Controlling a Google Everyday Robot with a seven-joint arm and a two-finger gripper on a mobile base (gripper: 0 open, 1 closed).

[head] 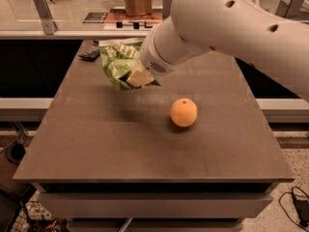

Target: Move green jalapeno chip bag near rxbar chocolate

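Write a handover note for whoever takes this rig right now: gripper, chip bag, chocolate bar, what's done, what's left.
The gripper is shut on the crinkly green jalapeno chip bag, holding it above the far-left part of the grey-brown table.
The small dark rxbar chocolate lies at the table's far-left edge, just left of the bag.
The round orange fruit sits mid-table, apart.
Done: bag gripped, off the table, close to the bar.
Left: lower it beside the bar, release.

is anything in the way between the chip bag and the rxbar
Nothing visible. The gripper holds the green jalapeno chip bag close beside the rxbar chocolate at the far left corner of the table; the orange sits off to the right.
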